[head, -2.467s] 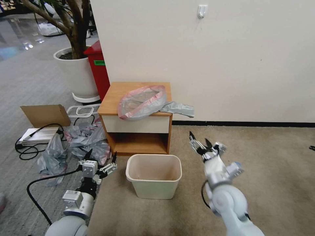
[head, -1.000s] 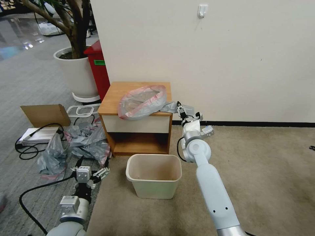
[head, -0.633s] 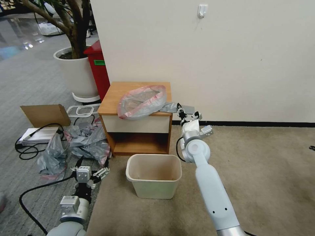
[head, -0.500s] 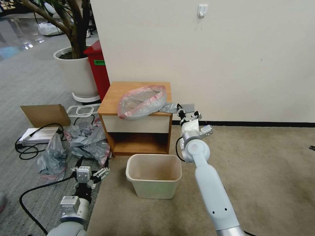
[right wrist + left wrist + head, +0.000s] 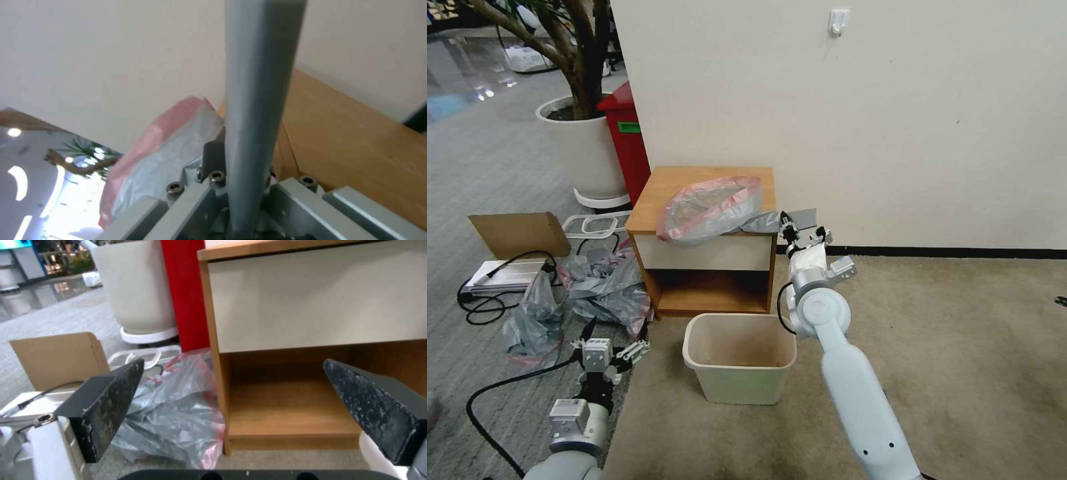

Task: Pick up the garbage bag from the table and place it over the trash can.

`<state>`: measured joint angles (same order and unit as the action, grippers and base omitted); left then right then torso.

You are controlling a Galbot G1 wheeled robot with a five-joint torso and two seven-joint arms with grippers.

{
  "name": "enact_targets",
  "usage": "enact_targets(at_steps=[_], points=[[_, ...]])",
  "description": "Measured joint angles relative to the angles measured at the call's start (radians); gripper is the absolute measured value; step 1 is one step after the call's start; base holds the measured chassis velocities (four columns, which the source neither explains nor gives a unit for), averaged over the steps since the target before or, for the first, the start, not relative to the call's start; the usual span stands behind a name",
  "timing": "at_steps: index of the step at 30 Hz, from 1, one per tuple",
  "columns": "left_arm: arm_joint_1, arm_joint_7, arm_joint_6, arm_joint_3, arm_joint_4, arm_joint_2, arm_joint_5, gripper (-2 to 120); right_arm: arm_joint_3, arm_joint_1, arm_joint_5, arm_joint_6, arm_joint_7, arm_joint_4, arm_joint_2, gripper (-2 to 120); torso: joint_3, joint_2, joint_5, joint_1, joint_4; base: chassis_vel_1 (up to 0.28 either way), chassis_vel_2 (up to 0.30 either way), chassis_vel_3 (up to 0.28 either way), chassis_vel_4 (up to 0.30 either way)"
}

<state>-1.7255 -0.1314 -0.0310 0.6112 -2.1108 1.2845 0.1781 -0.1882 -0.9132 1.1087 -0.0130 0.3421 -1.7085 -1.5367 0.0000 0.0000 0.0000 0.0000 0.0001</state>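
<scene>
While we look down from the head view, the garbage bag (image 5: 710, 208) lies on the table (image 5: 664, 189), its pink-rimmed mouth over the front edge and its grey tail trailing off the right corner. Our right gripper (image 5: 792, 229) is at that corner, clenched on the tail. The trash can (image 5: 740, 358) stands on the carpet just in front of the table. Our left gripper (image 5: 608, 341) hangs low at the left, near a heap of grey plastic bags (image 5: 597, 280), fingers spread. A red bin (image 5: 627, 137) and a white plant pot (image 5: 582, 150) stand behind the table.

Left wrist view: both black fingers (image 5: 106, 406) are held wide apart, nothing between them, facing the table's cream front and lower shelf.

Right wrist view: a taut grey strip of the bag (image 5: 258, 83) runs out from the gripper; the pink rim shows beyond, beside the table's side.
</scene>
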Motion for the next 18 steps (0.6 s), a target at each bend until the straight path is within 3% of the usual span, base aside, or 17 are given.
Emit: enact_targets(at_steps=[7, 18], points=[[0.006, -0.016, -0.009, 0.007, 0.001, 0.005, 0.005, 100, 0.082, -0.064, -0.033, 0.040, 0.139, -0.107, 0.053, 0, 0.000, 0.000, 0.0000, 0.000, -0.0001, 0.000, 0.000, 0.000, 0.000], [0.022, -0.055, -0.009, 0.073, -0.029, 0.002, 0.072, 100, 0.170, -0.177, -0.079, 0.072, 0.187, -0.204, 0.111, 0, 0.000, 0.000, 0.0000, 0.000, 0.0000, 0.000, 0.000, 0.000, 0.000]])
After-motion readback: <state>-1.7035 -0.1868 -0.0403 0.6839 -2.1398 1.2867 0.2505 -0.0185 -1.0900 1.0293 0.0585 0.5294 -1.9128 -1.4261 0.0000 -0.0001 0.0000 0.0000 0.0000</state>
